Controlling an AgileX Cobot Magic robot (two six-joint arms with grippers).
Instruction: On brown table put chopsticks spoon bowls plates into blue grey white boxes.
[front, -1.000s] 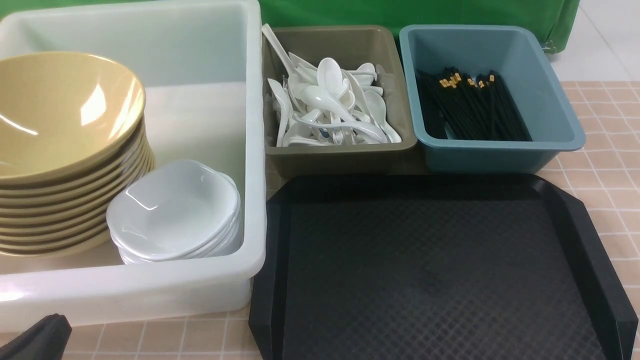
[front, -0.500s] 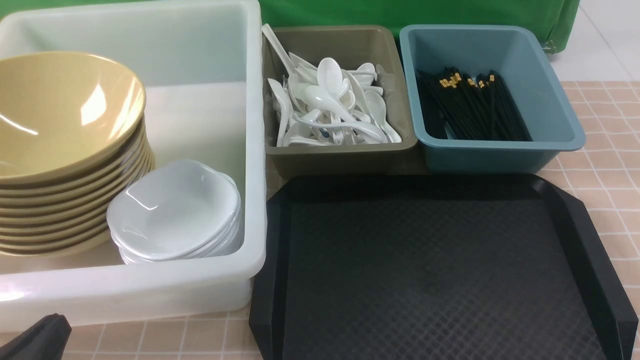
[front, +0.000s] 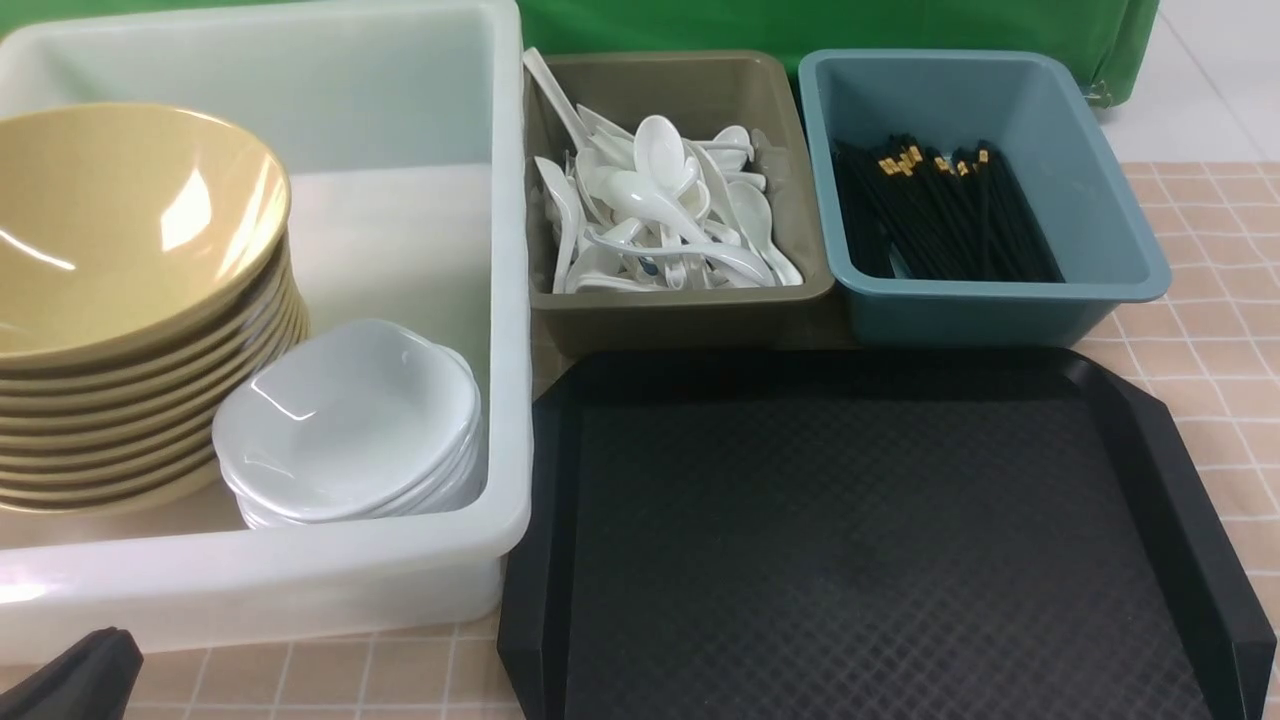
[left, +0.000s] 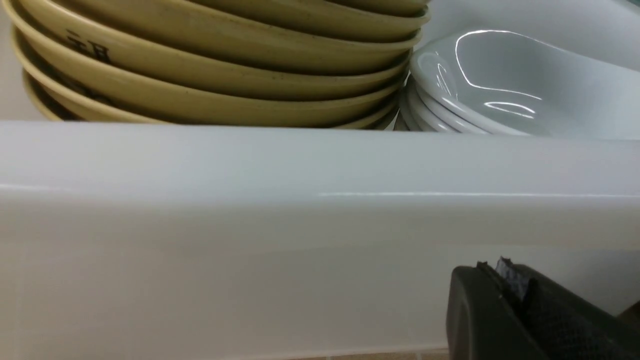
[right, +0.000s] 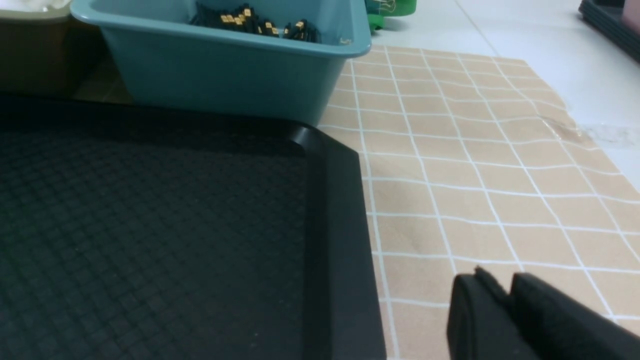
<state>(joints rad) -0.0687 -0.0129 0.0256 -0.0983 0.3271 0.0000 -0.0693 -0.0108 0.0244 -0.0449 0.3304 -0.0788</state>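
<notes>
Nothing has visibly shifted; left tool (left: 492, 265) clenched near the white box (left: 300, 225); right tool (right: 500, 285) slightly parted.

Open space is being left above the bare black tray (front: 860, 540), with its raised rim being the only low barrier there. The tray's far side is being bounded by the olive-grey bin (front: 680, 325) and the blue-teal bin (front: 960, 318), and its left side by the high wall of the white tub (front: 250, 590). Inside the tub, the near part is being blocked by stacked yellow bowls (front: 120, 240) and white dishes (front: 350, 430), while room is being left behind the dishes. A clear strip of tiled table (right: 475, 175) is being offered right of the tray.
</notes>
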